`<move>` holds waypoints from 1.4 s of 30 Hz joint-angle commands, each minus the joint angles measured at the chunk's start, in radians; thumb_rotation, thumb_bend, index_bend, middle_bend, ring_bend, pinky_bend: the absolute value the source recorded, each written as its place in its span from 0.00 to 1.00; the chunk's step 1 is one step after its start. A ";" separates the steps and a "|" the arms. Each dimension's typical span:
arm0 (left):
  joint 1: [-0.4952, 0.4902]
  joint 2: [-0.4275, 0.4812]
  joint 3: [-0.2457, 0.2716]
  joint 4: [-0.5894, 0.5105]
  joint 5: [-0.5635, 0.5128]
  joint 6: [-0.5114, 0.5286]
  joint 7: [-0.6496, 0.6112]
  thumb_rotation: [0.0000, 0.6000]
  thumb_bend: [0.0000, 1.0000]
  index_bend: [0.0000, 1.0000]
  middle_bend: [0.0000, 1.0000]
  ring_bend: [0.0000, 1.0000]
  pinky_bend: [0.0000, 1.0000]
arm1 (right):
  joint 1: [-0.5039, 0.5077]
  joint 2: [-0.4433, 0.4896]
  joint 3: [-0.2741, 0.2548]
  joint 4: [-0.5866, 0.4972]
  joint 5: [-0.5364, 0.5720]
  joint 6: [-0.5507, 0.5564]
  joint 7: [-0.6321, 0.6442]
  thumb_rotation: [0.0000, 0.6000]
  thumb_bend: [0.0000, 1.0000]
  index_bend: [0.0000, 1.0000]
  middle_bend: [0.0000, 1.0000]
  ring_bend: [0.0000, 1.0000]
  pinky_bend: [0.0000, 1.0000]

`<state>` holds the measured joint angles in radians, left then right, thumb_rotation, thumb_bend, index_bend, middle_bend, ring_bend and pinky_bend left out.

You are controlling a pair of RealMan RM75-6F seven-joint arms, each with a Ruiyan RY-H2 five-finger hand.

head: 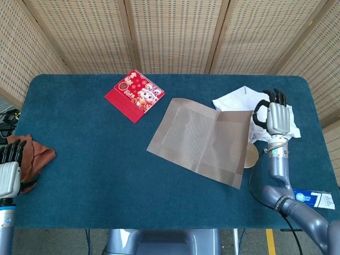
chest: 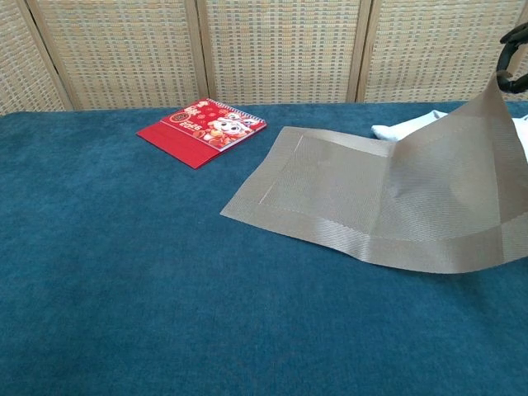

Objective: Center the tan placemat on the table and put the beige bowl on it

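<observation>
The tan placemat (head: 199, 139) lay right of the table's middle, most of it flat on the blue cloth, its far right corner lifted off the surface and pinched by the right hand (head: 276, 119); the chest view showed that corner raised high toward the hand at the frame's edge. Its long axis ran roughly from the table's centre toward the right side, tilted so the near right corner pointed at the front edge, and it was not square to the table. The beige bowl (head: 251, 154) sat just beside and partly under the mat's raised right edge, only a sliver of rim showing in the head view, directly below and in front of the right hand. So the mat stretched leftward from that hand, and the right hand was by far the nearer to both mat and bowl. The left hand (head: 9, 172) hung at the far left edge, holding nothing as far as could be seen, fingers straight, beside a brown cloth (head: 34, 156). Judging from this, the mat needed to go back left and be squared before the bowl could go on. A white cloth (head: 241, 101) lay behind the right hand, a red booklet (head: 134, 94) at the back left of the mat, and a blue toothpaste box (head: 313, 198) near the front right corner.
</observation>
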<state>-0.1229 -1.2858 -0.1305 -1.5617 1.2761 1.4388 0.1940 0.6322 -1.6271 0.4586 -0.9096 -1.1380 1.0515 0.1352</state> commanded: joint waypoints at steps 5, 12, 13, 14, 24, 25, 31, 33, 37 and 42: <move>-0.002 -0.002 0.002 0.003 0.002 -0.002 0.000 1.00 0.20 0.00 0.00 0.00 0.00 | -0.024 0.030 -0.031 -0.011 0.001 0.001 -0.012 1.00 0.38 0.30 0.02 0.00 0.00; 0.000 0.000 0.004 0.005 0.010 0.001 -0.013 1.00 0.20 0.00 0.00 0.00 0.00 | -0.068 0.080 -0.035 -0.063 0.007 0.045 0.005 1.00 0.34 0.15 0.00 0.00 0.00; 0.001 0.001 0.005 0.004 0.011 0.002 -0.016 1.00 0.20 0.00 0.00 0.00 0.00 | -0.088 0.094 -0.039 -0.081 0.003 0.067 0.018 1.00 0.34 0.15 0.00 0.00 0.00; 0.001 0.002 0.005 0.004 0.013 0.003 -0.018 1.00 0.20 0.00 0.00 0.00 0.00 | -0.102 0.106 -0.046 -0.099 -0.005 0.080 0.027 1.00 0.33 0.15 0.00 0.00 0.00; 0.003 0.003 0.016 -0.003 0.039 0.013 -0.022 1.00 0.20 0.00 0.00 0.00 0.00 | -0.255 0.213 -0.130 -0.241 -0.085 0.217 0.109 1.00 0.29 0.15 0.00 0.00 0.00; 0.003 0.003 0.016 -0.003 0.041 0.014 -0.022 1.00 0.20 0.00 0.00 0.00 0.00 | -0.270 0.225 -0.140 -0.257 -0.094 0.227 0.116 1.00 0.29 0.15 0.00 0.00 0.00; 0.003 -0.002 0.021 0.000 0.052 0.016 -0.021 1.00 0.20 0.00 0.00 0.00 0.00 | -0.350 0.265 -0.191 -0.341 -0.137 0.312 0.129 1.00 0.26 0.14 0.00 0.00 0.00; 0.002 -0.005 0.023 0.003 0.055 0.016 -0.019 1.00 0.20 0.00 0.00 0.00 0.00 | -0.378 0.265 -0.206 -0.360 -0.150 0.350 0.130 1.00 0.26 0.14 0.00 0.00 0.00; 0.000 -0.011 0.023 0.007 0.063 0.019 -0.018 1.00 0.20 0.00 0.00 0.00 0.00 | -0.420 0.260 -0.241 -0.388 -0.196 0.418 0.122 1.00 0.25 0.14 0.00 0.00 0.00; -0.015 -0.006 0.013 -0.016 0.070 0.009 -0.027 1.00 0.20 0.00 0.00 0.00 0.00 | -0.443 0.266 -0.260 -0.419 -0.269 0.509 0.072 1.00 0.25 0.14 0.00 0.00 0.00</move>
<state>-0.1325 -1.2947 -0.1138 -1.5714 1.3442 1.4519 0.1688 0.2019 -1.3624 0.2085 -1.3205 -1.3840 1.5335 0.2277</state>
